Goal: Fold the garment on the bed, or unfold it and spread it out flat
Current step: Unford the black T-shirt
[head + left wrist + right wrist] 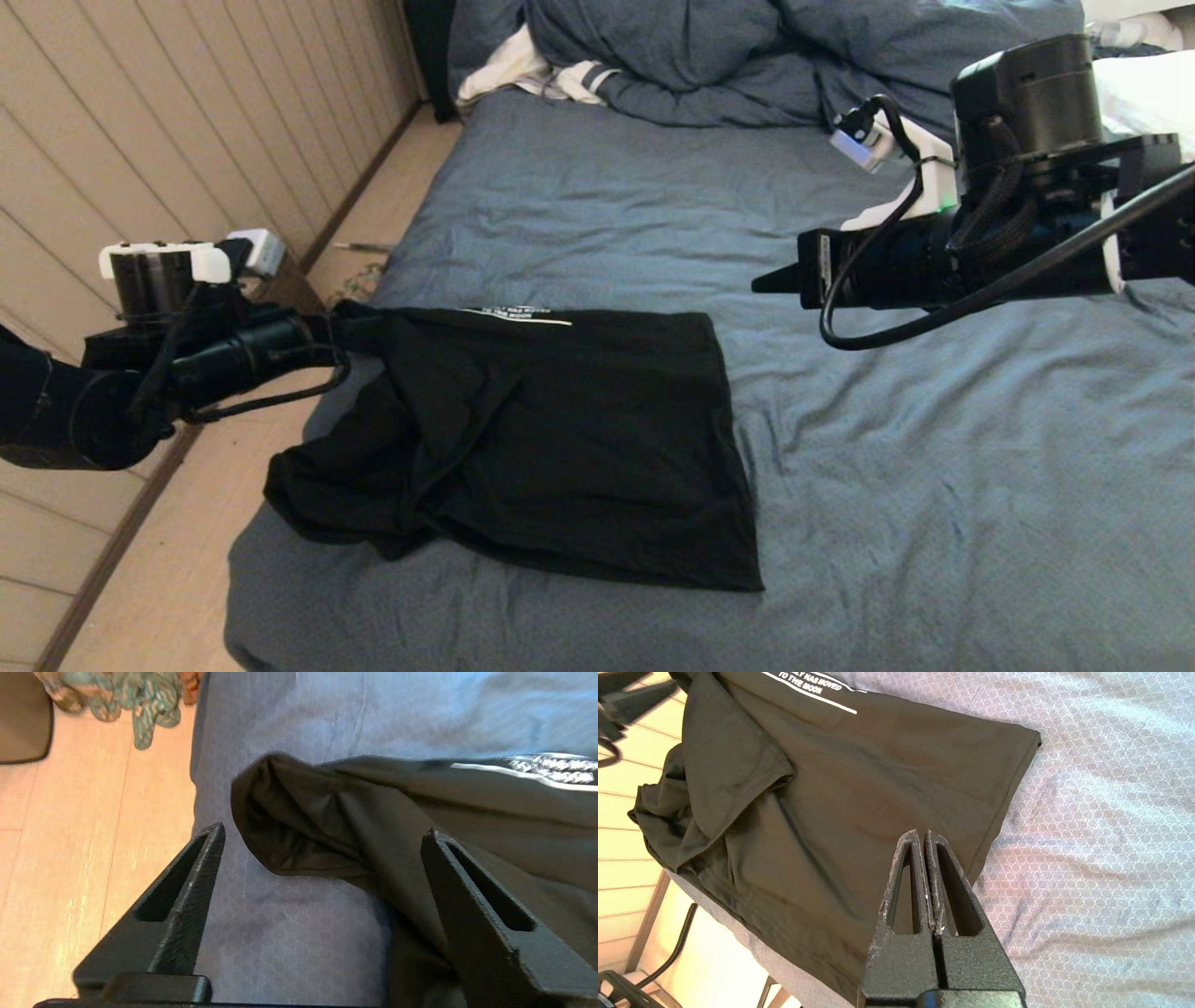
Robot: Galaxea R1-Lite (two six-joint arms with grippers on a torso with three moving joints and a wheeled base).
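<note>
- Black cotton, the garment (560, 439) lies on the bed (934, 485) near its left edge, folded over, with a thin line of white lettering (518, 315) at its far fold.
- Its right part is smooth; the left is bunched, spilling over the bed's edge.
- Left gripper (322, 840), fingers spread wide, sits at the garment's far-left corner, holding nothing.
- Right gripper (923, 835), fingers pressed together and empty, hangs above the garment's right hem.
- Judgement: partly folded; the crumpled left side is not yet tidied.
</note>
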